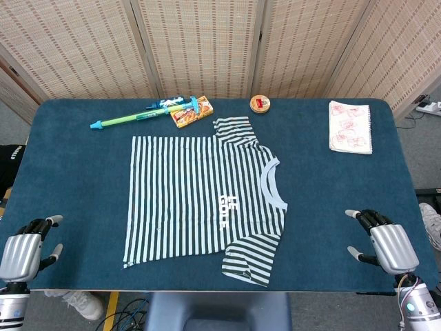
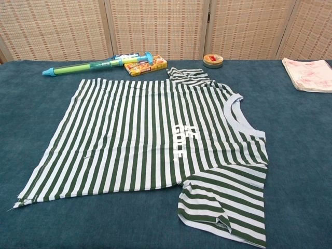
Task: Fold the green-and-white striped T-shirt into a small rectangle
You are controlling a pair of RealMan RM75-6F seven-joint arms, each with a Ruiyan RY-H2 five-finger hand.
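The green-and-white striped T-shirt (image 1: 200, 200) lies spread flat in the middle of my surface (image 1: 76, 179), its collar turned to my right and its hem to my left. One sleeve reaches toward the near edge, the other toward the far edge, where it is slightly crumpled.

My left robot hand (image 1: 26, 249) sits at the near left corner, over the front edge, well apart from the shirt's hem corner. It is released, holding nothing, its fingers apart and pointing inward. My right robot hand (image 1: 387, 245) sits at the near right corner, likewise released, with its fingers spread toward the shirt and a broad band of bare blue cloth between them and the collar. Neither hand shows in the chest view.

Bare cloth runs along both side edges. The near sleeve comes close to the front edge. Along the far edge lie a long green and blue water squirter (image 1: 141, 114), a small orange box (image 1: 191, 114) touching or just beside its barrel, a small round tin (image 1: 260, 103), and a spiral notebook (image 1: 351, 127) near the far right corner. The tin stands near the far sleeve.

Behind the surface stand woven folding screens (image 1: 200, 41); grey floor shows at either side.
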